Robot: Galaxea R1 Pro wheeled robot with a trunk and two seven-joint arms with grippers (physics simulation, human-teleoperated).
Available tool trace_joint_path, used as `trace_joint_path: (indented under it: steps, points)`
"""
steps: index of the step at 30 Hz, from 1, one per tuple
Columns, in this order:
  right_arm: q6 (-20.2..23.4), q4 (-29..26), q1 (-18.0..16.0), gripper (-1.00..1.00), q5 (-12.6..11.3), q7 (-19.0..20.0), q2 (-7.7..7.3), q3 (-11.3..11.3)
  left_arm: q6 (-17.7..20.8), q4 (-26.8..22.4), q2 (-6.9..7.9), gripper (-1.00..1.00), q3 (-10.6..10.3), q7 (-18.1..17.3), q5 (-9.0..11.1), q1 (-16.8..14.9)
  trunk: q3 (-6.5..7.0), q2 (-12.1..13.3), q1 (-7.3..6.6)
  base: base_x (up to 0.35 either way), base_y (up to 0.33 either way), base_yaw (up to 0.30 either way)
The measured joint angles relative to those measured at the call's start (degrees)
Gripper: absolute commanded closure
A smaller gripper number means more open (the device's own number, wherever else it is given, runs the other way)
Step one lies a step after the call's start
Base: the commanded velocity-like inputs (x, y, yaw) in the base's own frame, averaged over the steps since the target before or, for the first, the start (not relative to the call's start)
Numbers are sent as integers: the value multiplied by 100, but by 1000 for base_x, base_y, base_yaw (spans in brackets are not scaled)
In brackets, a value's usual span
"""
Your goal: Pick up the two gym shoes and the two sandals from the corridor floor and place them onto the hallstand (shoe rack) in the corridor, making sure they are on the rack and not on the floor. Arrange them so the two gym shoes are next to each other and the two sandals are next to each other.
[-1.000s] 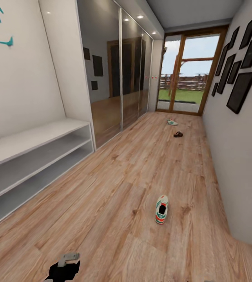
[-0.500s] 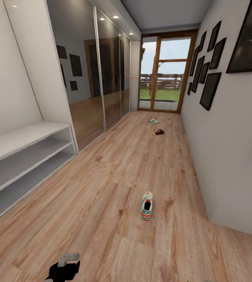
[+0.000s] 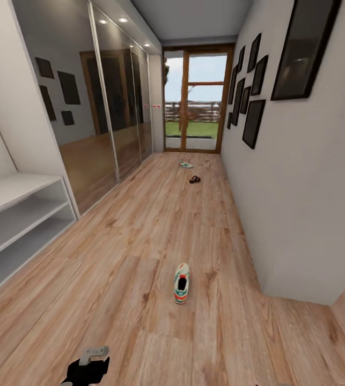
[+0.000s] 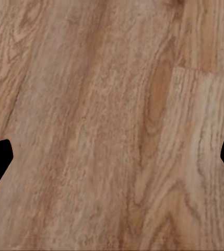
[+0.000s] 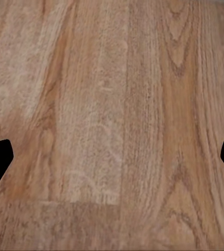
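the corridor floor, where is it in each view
Head view: the corridor floor runs from the bottom edge to the glass door.
Left wrist view: planks between the dark fingers.
Right wrist view: planks likewise.
Shared landmark: the wood grain.

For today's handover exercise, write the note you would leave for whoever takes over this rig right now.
Left gripper and right gripper: open, empty, over bare corridor floor.
Near gym shoe: on the floor ahead.
Far gym shoe and one sandal: on the floor near the glass door.
Hallstand at left: visible shelves empty.
Done: nothing racked.
Left: all four shoes; find the second sandal.
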Motion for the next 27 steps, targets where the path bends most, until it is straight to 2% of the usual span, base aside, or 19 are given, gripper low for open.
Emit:
trace_joint_path:
  steps: [7, 12, 19, 27]
  points:
    - [5, 2, -1, -100, 5, 0, 0, 1, 0, -1, 0, -100, 0, 0, 0, 1, 0, 0, -1, 311, 0, -242]
    - [7, 2, -2, -100, 6, 0, 5, 1, -6, -5, 1, -100, -4, 0, 0, 2, 0, 0, 1, 207, 0, -34]
    - [8, 2, -2, -100, 7, 0, 7, 1, -8, -11, 1, -100, -1, 0, 0, 2, 0, 0, 2, 56, 0, -6]
    - [8, 2, -2, -100, 7, 6, 9, 9, -8, -11, 9, -100, 5, 0, 0, 2, 0, 0, -1, 263, 0, 0]
